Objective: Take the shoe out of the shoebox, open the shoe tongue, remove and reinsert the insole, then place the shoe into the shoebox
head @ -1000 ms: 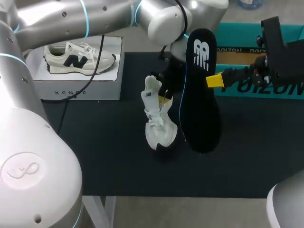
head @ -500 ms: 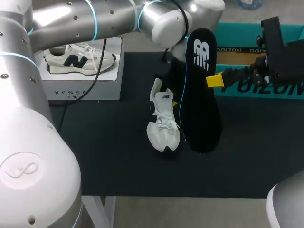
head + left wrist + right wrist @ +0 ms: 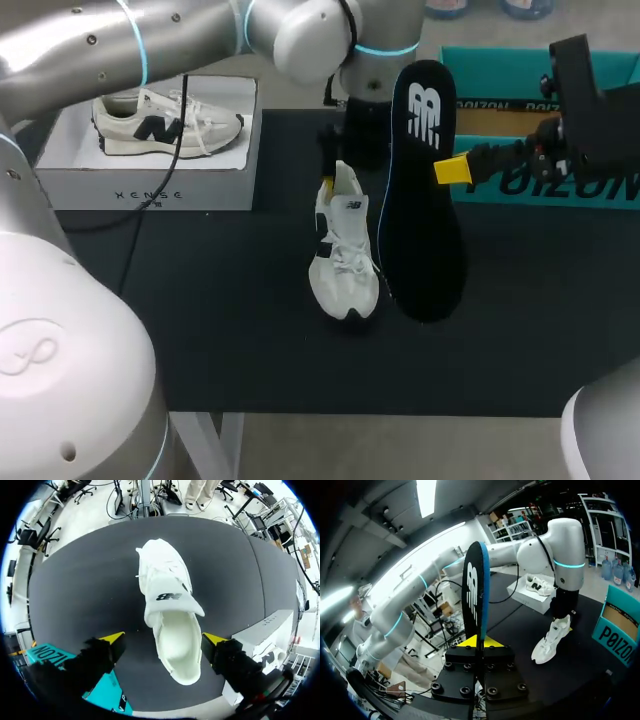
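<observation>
- Black table surface [image 3: 200, 330]: the white shoe [image 3: 343, 255] stands on its sole near the centre, toe toward the near edge.
- I find the left gripper [image 3: 164, 638] above the shoe's heel opening, fingers spread wide, touching nothing.
- Right gripper [image 3: 480, 642] is clamped on the black insole [image 3: 420, 190], held upright above the surface.
- Teal shoebox [image 3: 540, 190] sits at the far right edge.

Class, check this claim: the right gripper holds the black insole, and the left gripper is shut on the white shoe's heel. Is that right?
Not quite. The left gripper is not shut on the white shoe: the left wrist view shows its fingers open, clear of the heel on both sides. The right gripper does hold the black insole.
</observation>
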Robot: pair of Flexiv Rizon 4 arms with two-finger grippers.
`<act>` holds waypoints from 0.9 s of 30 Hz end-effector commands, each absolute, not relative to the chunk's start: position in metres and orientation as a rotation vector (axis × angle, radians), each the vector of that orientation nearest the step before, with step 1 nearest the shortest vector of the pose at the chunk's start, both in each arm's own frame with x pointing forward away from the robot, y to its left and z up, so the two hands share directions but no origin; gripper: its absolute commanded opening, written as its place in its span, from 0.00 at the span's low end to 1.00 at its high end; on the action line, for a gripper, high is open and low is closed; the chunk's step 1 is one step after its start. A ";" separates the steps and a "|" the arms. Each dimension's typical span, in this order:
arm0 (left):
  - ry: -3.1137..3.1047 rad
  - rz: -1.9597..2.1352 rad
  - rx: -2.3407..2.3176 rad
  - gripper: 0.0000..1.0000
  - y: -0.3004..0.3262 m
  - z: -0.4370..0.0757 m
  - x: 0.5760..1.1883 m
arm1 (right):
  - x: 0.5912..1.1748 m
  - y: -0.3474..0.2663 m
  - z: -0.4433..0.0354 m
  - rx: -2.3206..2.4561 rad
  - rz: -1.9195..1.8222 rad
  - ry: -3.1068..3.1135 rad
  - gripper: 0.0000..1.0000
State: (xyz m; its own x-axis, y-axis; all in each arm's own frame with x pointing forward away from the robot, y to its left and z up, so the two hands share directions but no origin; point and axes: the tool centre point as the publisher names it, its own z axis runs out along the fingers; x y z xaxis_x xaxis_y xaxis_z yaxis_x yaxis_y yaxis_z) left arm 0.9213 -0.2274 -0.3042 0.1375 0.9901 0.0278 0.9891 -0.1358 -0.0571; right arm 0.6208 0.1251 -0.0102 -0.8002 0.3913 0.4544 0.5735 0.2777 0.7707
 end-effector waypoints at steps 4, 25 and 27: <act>-2.240 0.222 -2.580 1.00 -0.218 -0.264 0.927 | 0.623 0.128 -0.010 -0.904 -1.540 -2.365 0.00; -2.367 0.576 -2.797 1.00 -0.276 -0.179 0.968 | 0.669 0.110 -0.013 -1.057 -1.485 -2.289 0.00; -2.374 0.655 -2.813 1.00 -0.279 -0.174 0.969 | 0.693 0.099 -0.011 -1.107 -1.497 -2.225 0.00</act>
State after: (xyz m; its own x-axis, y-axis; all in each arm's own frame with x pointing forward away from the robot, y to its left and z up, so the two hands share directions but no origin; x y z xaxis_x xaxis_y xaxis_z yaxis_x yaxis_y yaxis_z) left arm 0.9635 -0.2782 -0.1724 0.2062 0.8116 -0.5466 0.9689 -0.0912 0.2300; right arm 0.6542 0.1034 -0.0142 -0.7136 0.4738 0.5159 0.6570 0.1972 0.7276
